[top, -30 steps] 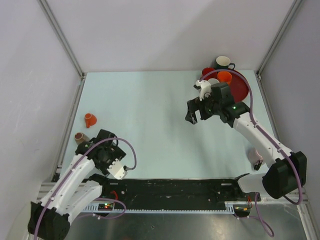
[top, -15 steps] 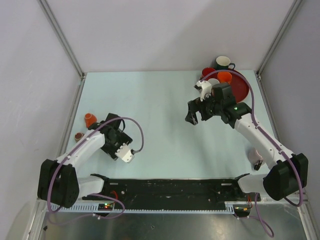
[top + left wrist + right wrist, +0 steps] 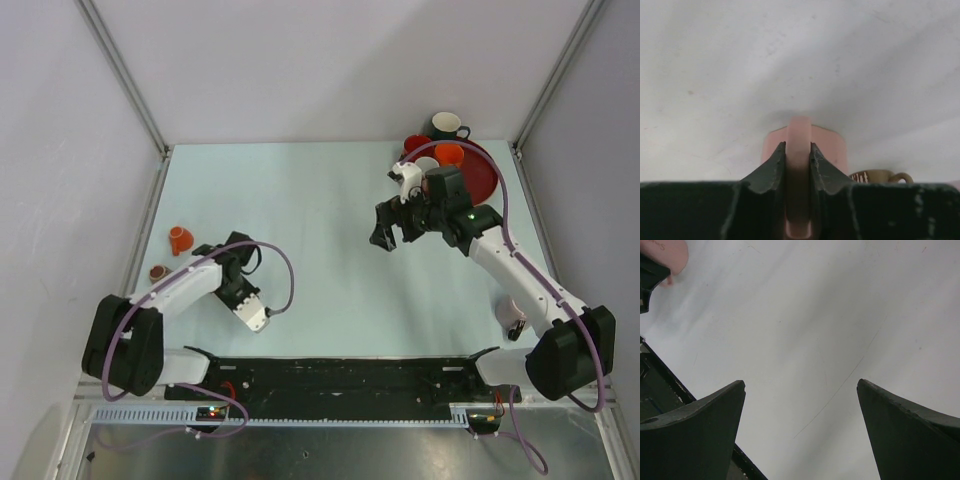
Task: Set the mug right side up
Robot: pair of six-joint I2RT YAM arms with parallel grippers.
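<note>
The mug (image 3: 180,238) sits on the left side of the table. It is mostly hidden from above and looks pale salmon in the left wrist view (image 3: 832,145). I cannot tell which way up it is. My left gripper (image 3: 229,290) reaches it from above. Its jaws (image 3: 797,146) are shut on the handle (image 3: 798,131), which fills the narrow gap between the two fingers. My right gripper (image 3: 385,238) hangs over the middle-right of the table. In its own view it is wide open (image 3: 801,382), with only bare table between the fingers.
A small brown mug (image 3: 158,271) stands just beside the held one (image 3: 880,176). At the back right, a red plate (image 3: 482,180) carries several cups. A pink mug (image 3: 512,312) sits by the right arm's base. A black rail (image 3: 340,375) runs along the near edge.
The left arm moved a short way down to the pale salmon mug, and its jaws closed on the handle. The right arm stayed put.
</note>
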